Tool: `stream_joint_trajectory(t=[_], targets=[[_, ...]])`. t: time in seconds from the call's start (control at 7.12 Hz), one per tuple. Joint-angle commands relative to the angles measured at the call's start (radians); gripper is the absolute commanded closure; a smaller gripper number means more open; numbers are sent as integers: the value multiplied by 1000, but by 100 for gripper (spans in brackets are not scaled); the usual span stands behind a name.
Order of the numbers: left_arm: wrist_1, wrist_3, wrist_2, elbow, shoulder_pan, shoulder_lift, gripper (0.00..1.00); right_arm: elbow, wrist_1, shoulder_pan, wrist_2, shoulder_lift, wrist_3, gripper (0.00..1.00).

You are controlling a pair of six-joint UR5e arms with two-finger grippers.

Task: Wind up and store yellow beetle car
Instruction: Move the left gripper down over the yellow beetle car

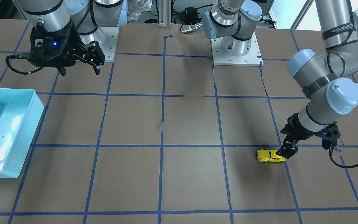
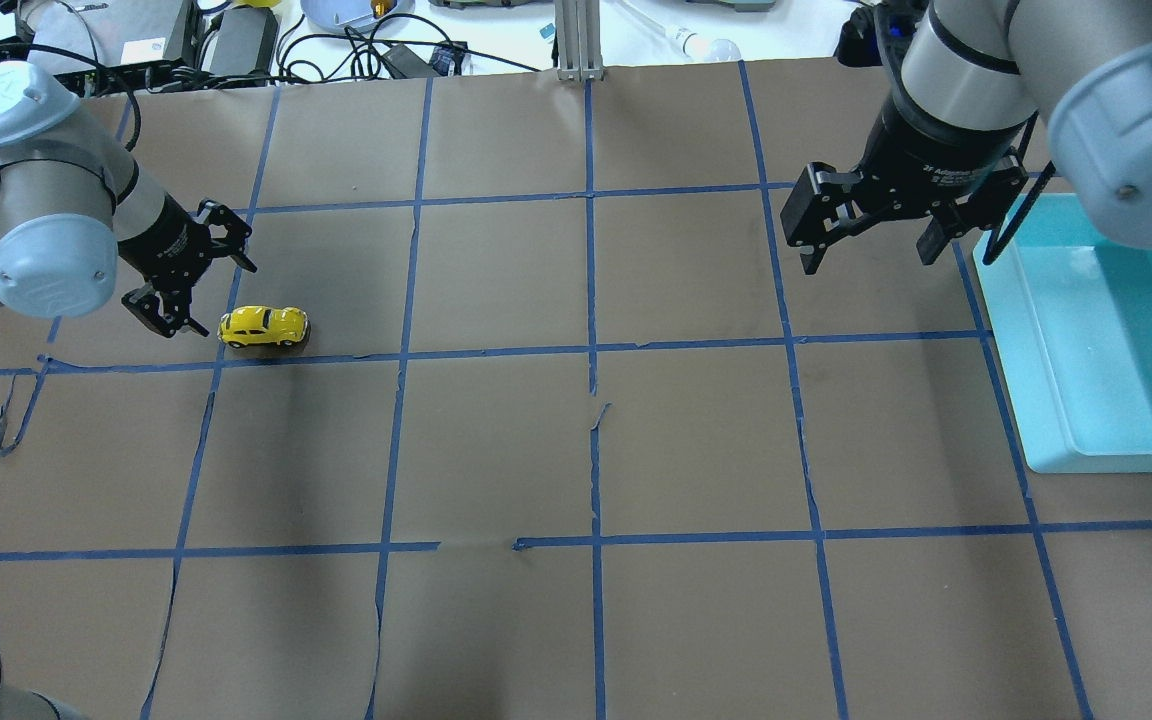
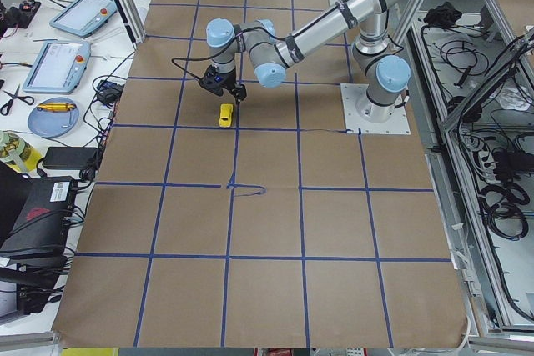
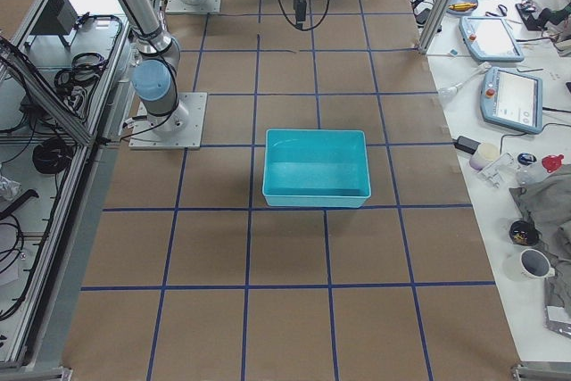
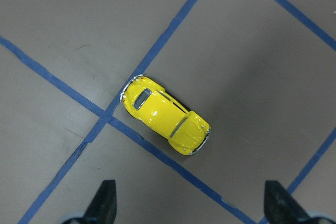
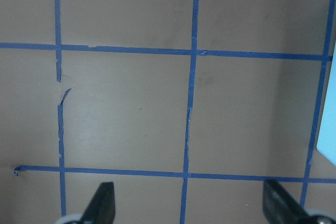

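The yellow beetle car (image 2: 263,326) stands on its wheels on the brown paper, beside a blue tape line, at the table's left side. In the left wrist view the car (image 5: 167,121) lies diagonally ahead of the two fingertips, outside the gap. My left gripper (image 2: 226,300) hangs open just left of the car, low over the table and holding nothing. The front-facing view shows one finger (image 1: 287,151) right by the car (image 1: 270,156). My right gripper (image 2: 866,258) is open and empty, raised over the table's far right part.
A light teal bin (image 2: 1036,400) sits on the table's right part, just right of the right gripper; nothing shows inside it (image 4: 317,198). Blue tape lines grid the paper. The arms' base plates (image 1: 236,53) stand at the robot's side. Pendants and cables lie on the side benches.
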Motion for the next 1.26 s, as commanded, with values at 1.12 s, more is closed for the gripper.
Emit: stream_joint_trajectory(t=[1.12], targets=[[133, -299, -5, 2, 1, -152, 0, -57, -6, -13, -10, 40, -7, 0]])
